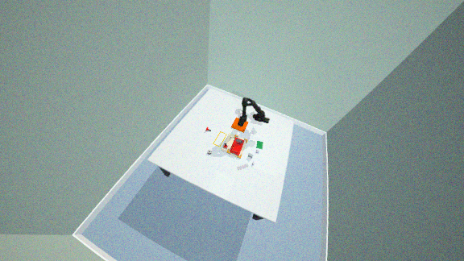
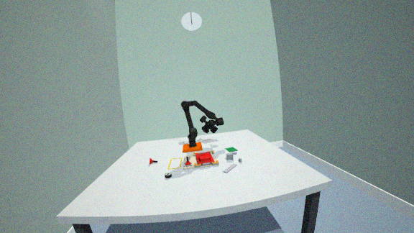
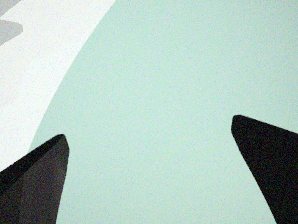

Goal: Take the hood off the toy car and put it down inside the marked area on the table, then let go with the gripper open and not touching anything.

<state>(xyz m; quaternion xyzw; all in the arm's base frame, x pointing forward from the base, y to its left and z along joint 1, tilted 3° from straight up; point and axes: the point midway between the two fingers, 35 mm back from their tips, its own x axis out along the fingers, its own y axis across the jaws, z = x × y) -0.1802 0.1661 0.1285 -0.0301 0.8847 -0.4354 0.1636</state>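
Observation:
The toy car [image 1: 237,147] [image 2: 205,158] stands on the table in front of the arm's base, with a large red part on a pale chassis. It is too small to tell the hood's edges from the rest of the red part. The marked area is a yellow outline [image 1: 217,138] [image 2: 169,163] on the table, left of the car, with nothing seen inside it. My gripper [image 2: 210,129] [image 3: 150,133] is open and empty, high above the table behind and to the right of the car. Only wall shows between its fingers in the wrist view.
A green plate [image 1: 259,145] [image 2: 231,149] and several small grey pieces lie right of the car. A red and black piece [image 1: 207,130] [image 2: 152,161] lies left of the outline. A dark round piece [image 1: 209,152] [image 2: 168,175] lies in front of it.

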